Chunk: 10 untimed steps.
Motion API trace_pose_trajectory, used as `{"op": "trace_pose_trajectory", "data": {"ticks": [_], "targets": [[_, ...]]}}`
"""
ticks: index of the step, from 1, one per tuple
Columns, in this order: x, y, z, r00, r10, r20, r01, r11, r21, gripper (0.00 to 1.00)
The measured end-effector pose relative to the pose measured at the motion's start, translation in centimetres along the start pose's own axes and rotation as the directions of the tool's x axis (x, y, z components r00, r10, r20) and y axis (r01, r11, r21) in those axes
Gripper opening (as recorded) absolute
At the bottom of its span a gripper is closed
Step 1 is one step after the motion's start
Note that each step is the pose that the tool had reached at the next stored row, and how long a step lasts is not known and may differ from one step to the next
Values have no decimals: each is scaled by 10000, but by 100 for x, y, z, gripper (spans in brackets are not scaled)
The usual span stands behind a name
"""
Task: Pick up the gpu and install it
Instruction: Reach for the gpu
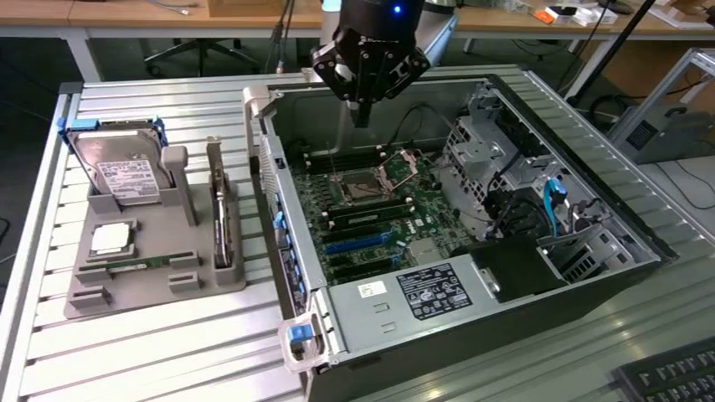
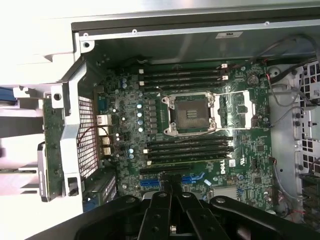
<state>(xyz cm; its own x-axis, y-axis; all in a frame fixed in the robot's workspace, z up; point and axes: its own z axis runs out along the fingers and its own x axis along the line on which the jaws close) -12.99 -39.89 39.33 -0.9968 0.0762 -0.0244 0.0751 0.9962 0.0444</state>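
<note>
The gpu (image 1: 224,219) stands on edge in the grey holder (image 1: 112,293) (thin and dark, seen nearly edge-on), just beside the open case (image 1: 503,335). The gripper (image 1: 360,117) hangs above the motherboard (image 1: 335,243), well apart from the gpu, fingers pressed together, empty.

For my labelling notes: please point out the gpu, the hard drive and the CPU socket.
gpu (image 1: 224,226), exterior view, card's upper edge.
hard drive (image 1: 132,177), exterior view, its white label.
CPU socket (image 2: 191,114), wrist view, socket centre.
</note>
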Motion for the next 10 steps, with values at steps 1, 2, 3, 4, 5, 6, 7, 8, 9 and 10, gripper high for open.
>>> {"op": "trace_pose_trajectory", "data": {"ticks": [1,2,3,4,5,6,7,8,9,10], "targets": [[5,-1,0,10000,0,0,0,10000,0,11],[7,-1,0,10000,0,0,0,10000,0,11],[11,-1,0,10000,0,0,0,10000,0,11],[14,-1,0,10000,0,0,0,10000,0,11],[17,-1,0,10000,1,0,-1,10000,0,11],[20,-1,0,10000,0,1,0,10000,0,11],[22,-2,0,10000,0,0,0,10000,0,11],[24,-2,-1,10000,0,0,0,10000,0,11],[26,-2,-1,10000,1,0,-1,10000,0,11],[28,-2,-1,10000,0,0,0,10000,0,11]]}}
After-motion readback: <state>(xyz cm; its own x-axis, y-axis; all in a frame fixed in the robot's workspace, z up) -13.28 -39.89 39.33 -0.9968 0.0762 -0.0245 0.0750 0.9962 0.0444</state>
